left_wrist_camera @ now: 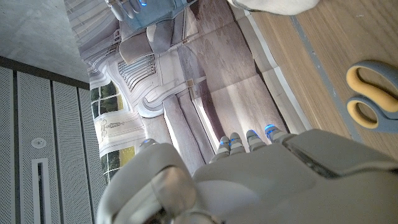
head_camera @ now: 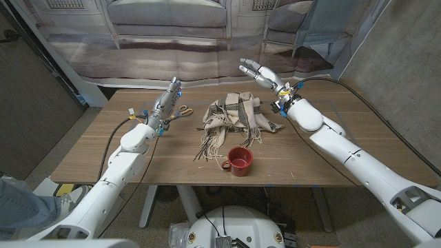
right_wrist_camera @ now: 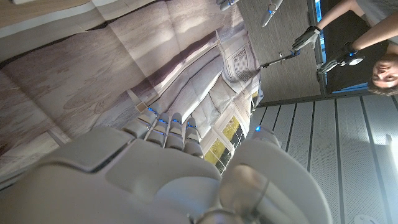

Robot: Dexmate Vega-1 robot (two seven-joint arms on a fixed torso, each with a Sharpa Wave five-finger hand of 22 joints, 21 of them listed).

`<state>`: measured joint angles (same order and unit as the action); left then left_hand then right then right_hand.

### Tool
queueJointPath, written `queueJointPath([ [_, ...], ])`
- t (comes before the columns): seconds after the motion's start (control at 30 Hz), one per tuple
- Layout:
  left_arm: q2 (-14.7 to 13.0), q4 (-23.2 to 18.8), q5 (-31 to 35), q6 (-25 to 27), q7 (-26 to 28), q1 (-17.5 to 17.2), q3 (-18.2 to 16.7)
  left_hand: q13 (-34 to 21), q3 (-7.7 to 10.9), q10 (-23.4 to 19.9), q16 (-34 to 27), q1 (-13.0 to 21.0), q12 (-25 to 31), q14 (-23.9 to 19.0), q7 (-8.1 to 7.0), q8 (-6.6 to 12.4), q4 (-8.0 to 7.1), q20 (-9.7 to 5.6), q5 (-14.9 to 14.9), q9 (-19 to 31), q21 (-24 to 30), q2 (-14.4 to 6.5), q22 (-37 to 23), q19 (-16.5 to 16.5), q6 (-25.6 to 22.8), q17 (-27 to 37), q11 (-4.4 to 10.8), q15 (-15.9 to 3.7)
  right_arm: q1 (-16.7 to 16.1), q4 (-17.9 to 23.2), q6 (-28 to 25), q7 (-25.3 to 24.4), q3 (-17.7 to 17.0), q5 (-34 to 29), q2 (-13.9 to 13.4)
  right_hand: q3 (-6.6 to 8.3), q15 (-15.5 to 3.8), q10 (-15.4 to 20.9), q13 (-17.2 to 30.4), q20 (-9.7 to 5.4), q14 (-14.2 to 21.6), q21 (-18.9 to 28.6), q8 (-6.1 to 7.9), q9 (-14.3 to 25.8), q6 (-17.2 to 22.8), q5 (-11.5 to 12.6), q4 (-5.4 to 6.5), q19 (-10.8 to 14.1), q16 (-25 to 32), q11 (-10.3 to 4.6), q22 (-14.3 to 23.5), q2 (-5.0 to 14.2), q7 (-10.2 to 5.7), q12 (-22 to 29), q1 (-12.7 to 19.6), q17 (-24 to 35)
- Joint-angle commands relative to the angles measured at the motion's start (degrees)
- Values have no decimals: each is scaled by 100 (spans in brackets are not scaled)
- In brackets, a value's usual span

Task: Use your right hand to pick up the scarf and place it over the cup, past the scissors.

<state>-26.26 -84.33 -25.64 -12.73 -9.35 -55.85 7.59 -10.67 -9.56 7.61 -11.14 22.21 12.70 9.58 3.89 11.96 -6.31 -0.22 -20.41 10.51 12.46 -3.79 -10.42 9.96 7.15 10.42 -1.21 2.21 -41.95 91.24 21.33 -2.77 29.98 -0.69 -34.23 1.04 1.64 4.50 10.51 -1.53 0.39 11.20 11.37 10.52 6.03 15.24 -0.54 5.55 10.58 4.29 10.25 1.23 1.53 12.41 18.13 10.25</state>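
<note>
A beige and brown plaid scarf lies bunched at the table's middle, its fringe trailing toward the near edge. A red cup stands upright just in front of the scarf, by the fringe. Yellow-handled scissors lie left of the scarf; their handles also show in the left wrist view. My right hand hovers above the table's far edge, behind and right of the scarf, fingers stretched out and holding nothing; its back shows in the right wrist view. My left hand is raised beside the scissors, fingers straight and empty.
The wooden table has bare room at its left and right ends. A printed backdrop hangs behind the far edge. A person's arms with controllers show in the right wrist view.
</note>
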Motion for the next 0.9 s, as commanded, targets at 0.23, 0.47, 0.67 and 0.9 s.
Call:
queueJointPath([
  [0.23,-20,-28,-3,-52,-23,-40,14,-11,-54,-16,-4,88,-14,-3,-15,1,18,41,-44,27,-4,-1,-13,318,-40,14,14,-18,89,113,-204,-161,122,-660,-29,22,10,-54,21,-3,-27,-15,-13,34,-7,9,-44,-16,1,-16,23,-1,-27,-16,62,28],
  [0.47,-45,-59,-40,0,-51,-56,7,-11,-64,-26,-2,93,-16,-8,-19,-3,19,39,-45,26,-6,-5,-13,311,-46,14,12,-23,94,236,-445,-260,157,-972,-56,21,12,-52,22,-3,-32,-12,-15,35,-14,10,-48,-17,1,-16,23,2,-35,-15,66,28],
  [0.67,-33,-40,-20,-67,-39,-40,-1,-11,-73,-28,0,96,-21,-12,-20,-4,19,42,-46,26,-9,-7,-13,309,-55,15,16,-20,130,270,-567,-269,194,-1102,-67,20,16,-53,22,0,-29,-11,-17,35,-20,11,-51,-21,3,-21,23,6,-40,-16,69,28],
  [0.9,-72,-77,-19,3,-75,-59,27,-12,-82,-33,2,100,-25,-14,-21,-8,20,47,-47,25,-11,-11,-14,306,-59,15,19,-21,156,323,-638,-276,240,-1248,-96,20,21,-72,22,6,-40,-9,-24,35,-42,13,-56,-24,0,-32,22,11,-54,-24,74,28],
])
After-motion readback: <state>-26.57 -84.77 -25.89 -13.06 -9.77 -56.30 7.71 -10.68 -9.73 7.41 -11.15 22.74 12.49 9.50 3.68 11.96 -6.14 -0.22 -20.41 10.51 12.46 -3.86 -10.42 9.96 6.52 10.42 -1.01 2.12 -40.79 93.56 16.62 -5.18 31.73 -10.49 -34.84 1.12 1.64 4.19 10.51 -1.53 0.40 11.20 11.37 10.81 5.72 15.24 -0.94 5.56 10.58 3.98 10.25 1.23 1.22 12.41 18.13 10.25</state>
